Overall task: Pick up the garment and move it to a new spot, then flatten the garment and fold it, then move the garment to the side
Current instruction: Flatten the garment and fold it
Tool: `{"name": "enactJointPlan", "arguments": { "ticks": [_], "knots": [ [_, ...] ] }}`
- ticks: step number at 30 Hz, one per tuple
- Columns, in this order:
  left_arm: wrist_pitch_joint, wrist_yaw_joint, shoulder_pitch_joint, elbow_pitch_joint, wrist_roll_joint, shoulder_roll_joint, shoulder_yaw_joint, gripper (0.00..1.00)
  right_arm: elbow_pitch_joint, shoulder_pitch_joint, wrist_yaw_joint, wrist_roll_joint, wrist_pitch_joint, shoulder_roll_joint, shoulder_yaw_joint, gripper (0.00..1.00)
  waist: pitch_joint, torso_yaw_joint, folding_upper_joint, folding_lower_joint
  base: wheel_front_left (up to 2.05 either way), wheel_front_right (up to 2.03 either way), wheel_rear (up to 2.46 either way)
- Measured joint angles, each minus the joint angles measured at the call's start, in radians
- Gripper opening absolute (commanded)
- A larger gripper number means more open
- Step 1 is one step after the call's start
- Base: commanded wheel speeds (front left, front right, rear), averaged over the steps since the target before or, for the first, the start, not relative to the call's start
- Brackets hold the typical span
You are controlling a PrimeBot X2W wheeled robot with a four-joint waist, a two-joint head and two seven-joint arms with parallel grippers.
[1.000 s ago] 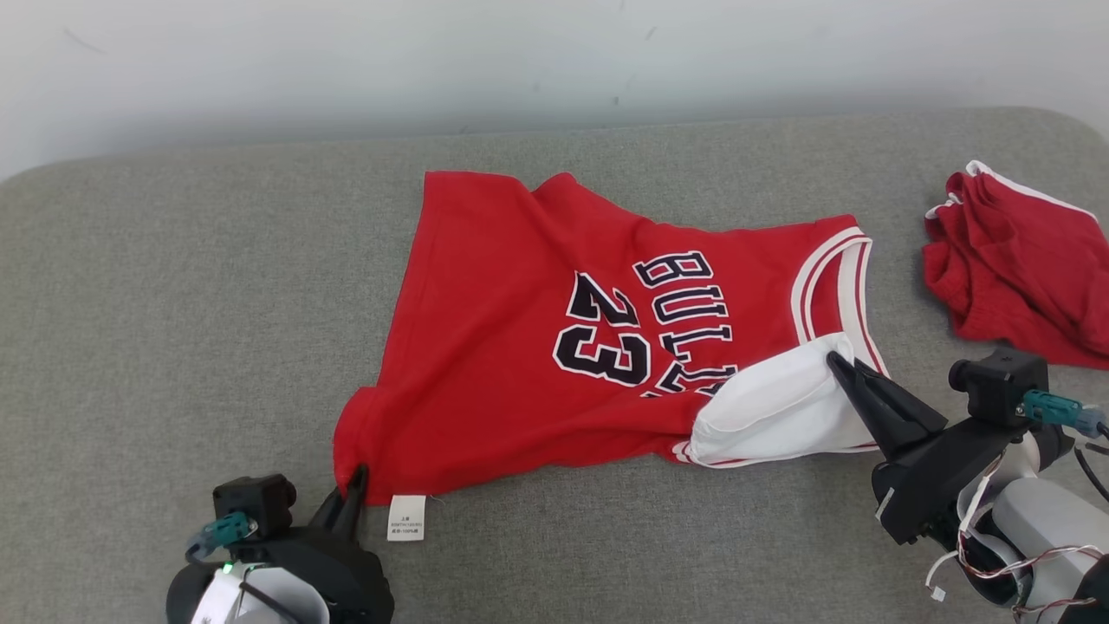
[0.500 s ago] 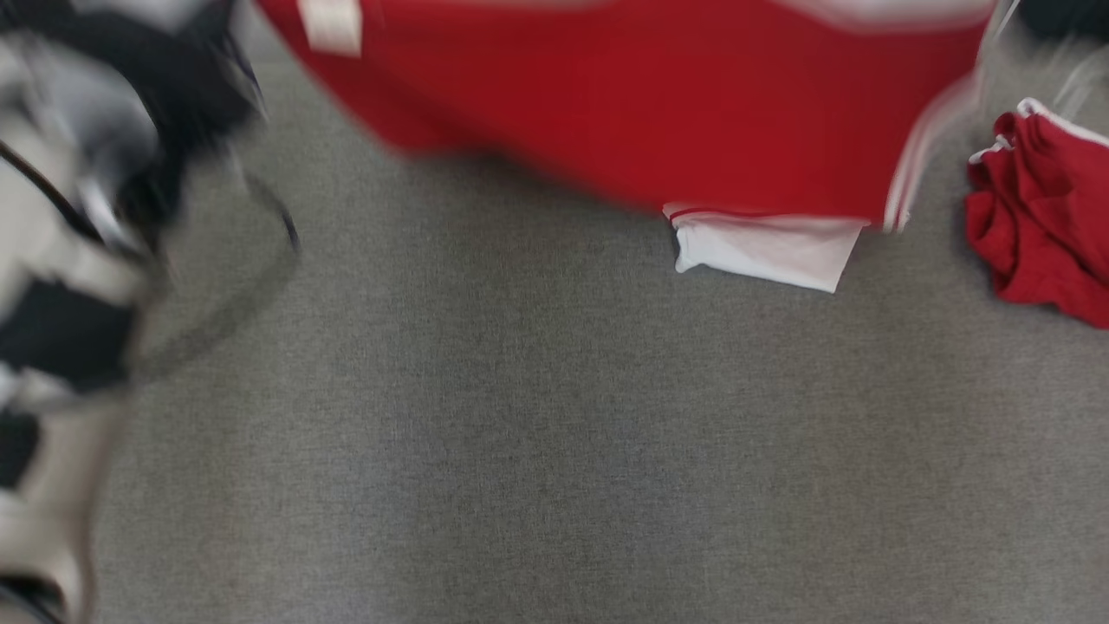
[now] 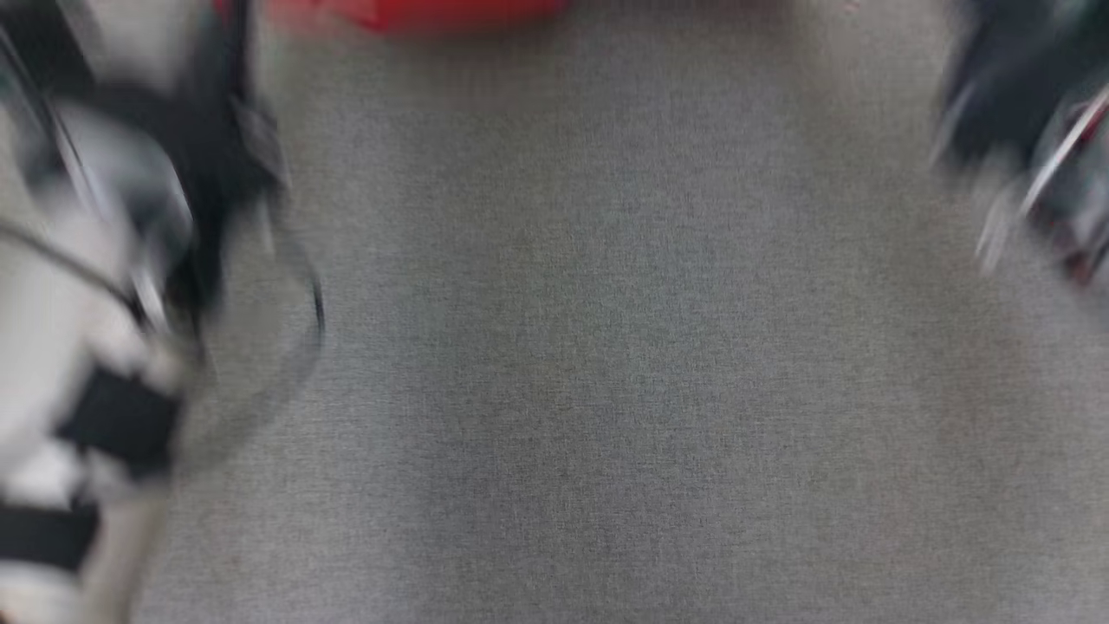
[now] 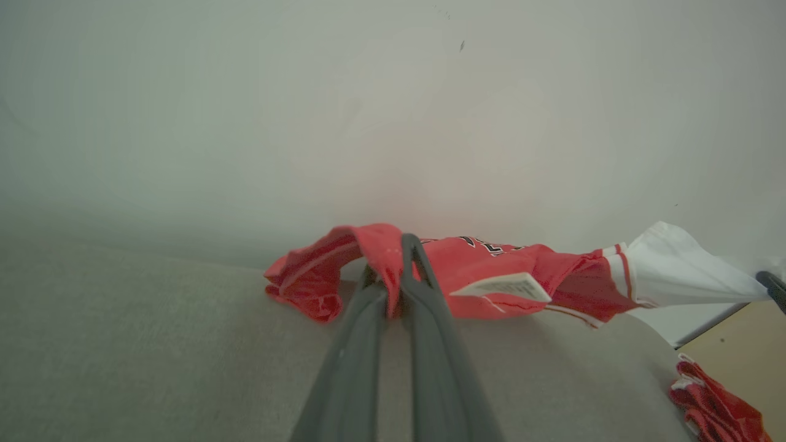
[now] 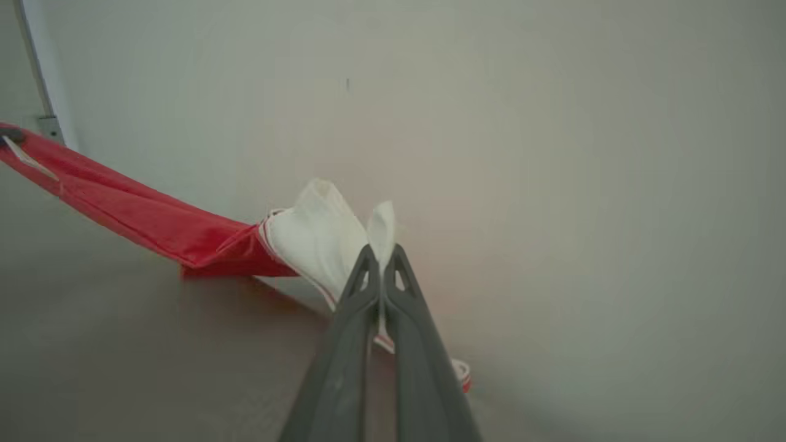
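The garment, a red jersey with a white inner side and a white label, hangs stretched between my two grippers above the grey padded surface. My left gripper is shut on its red hem. My right gripper is shut on the white part, and the red cloth trails off to the left. In the blurred head view a strip of the garment shows at the top edge, with my left arm and right arm raised at the sides.
The grey padded surface lies below the arms. A second red piece of clothing lies crumpled near the surface's right end. A pale wall stands close behind.
The garment lay flat on the surface a second ago; both grippers have since lifted it, still shut on it. The head view has shifted and is blurred.
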Motion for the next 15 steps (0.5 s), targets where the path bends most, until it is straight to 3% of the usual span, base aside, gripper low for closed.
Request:
{"name": "enactJointPlan", "arguments": {
  "ticks": [8, 11, 15],
  "knots": [
    [-0.069, 0.013, 0.445, 0.056, 0.006, 0.028, -0.061, 0.00, -0.091, 0.445, 0.000, 0.096, 0.008, -0.029, 0.098, 0.00, -0.086, -0.006, -0.0003, -0.0007, 0.00, 0.00, 0.00],
    [-0.100, 0.006, 0.547, 0.068, 0.002, 0.013, -0.088, 0.00, -0.141, 0.603, 0.000, 0.127, 0.011, -0.050, 0.103, 0.00, -0.141, -0.024, -0.0005, -0.0009, 0.00, 0.00, 0.00],
    [-0.129, 0.007, 0.592, 0.069, 0.010, 0.006, -0.099, 0.00, -0.155, 0.694, 0.000, 0.165, 0.010, -0.067, 0.053, 0.00, -0.195, -0.038, -0.0005, -0.0009, 0.00, 0.00, 0.00]
  ]
}}
